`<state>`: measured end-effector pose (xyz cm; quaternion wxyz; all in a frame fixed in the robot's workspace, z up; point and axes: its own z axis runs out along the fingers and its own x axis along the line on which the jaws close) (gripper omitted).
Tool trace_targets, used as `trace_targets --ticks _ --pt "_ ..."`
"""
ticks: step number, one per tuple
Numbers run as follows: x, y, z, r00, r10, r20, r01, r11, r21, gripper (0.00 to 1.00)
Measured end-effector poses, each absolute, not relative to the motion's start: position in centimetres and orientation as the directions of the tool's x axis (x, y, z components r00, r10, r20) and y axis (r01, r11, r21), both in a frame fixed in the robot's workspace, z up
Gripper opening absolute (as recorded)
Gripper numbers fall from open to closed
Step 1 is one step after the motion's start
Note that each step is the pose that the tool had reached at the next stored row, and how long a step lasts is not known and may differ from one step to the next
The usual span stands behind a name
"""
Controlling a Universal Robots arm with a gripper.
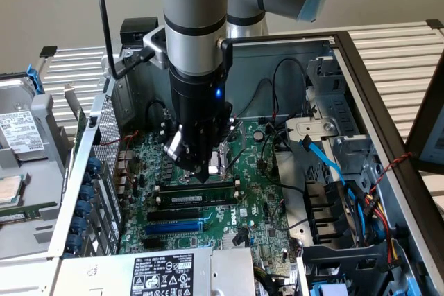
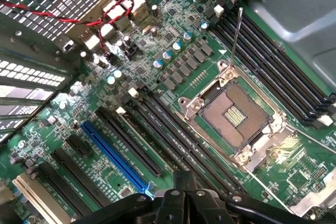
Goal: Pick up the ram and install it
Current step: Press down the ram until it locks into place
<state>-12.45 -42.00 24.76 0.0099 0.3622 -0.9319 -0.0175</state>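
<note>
At the exterior view's left, a hard drive (image 1: 19, 129) lies outside the computer case (image 1: 361, 67), beyond the perforated metal wall (image 1: 104, 136). Just inside that wall the green board (image 1: 257, 206) begins, with the blue slot (image 1: 173, 227) and black slots (image 1: 191, 211) in front of it and behind it. The ram (image 1: 198, 187) lies along the farthest of these slots, level with its end clips, directly under the gripper (image 1: 207, 175). The gripper's tips come together in a point on the ram's top edge; I cannot tell whether they grip it or only press. Just right of the gripper sits the open processor socket (image 2: 233, 114), with memory slots close on two sides. Farther right, black wires (image 1: 277, 88) loop over the board, and a light blue cable (image 1: 326, 164) crosses the drive bay (image 1: 333, 220), crowding that edge.
</note>
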Motion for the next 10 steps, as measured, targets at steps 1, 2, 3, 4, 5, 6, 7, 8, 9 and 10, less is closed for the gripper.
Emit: trace_targets --ticks 1,2,3,4,5,6,7,8,9,10 --pt "-12.45 -42.00 24.76 -0.744 -0.668 0.007 -0.667 0.744 0.039 0.11" --pt "-12.44 -42.00 24.76 -0.750 -0.661 0.007 -0.661 0.750 0.038 0.11" --pt "-12.44 -42.01 24.76 -0.754 -0.656 0.008 -0.656 0.754 0.038 0.11" --pt "-12.45 -42.03 24.76 -0.758 -0.652 0.008 -0.652 0.758 0.038 0.11" --pt "-12.46 -42.08 24.75 -0.760 -0.650 0.008 -0.649 0.760 0.038 0.11" --pt "-12.47 -42.14 24.75 -0.762 -0.648 0.008 -0.647 0.761 0.037 0.11" --pt "-12.48 -42.21 24.75 -0.763 -0.647 0.008 -0.646 0.762 0.037 0.11" --pt "-12.49 -42.27 24.76 -0.764 -0.645 0.008 -0.645 0.764 0.037 0.11" --pt "-12.51 -42.31 24.76 -0.765 -0.643 0.008 -0.643 0.765 0.037 0.11" --pt "-12.51 -42.33 24.76 -0.768 -0.640 0.008 -0.640 0.768 0.037 0.11"
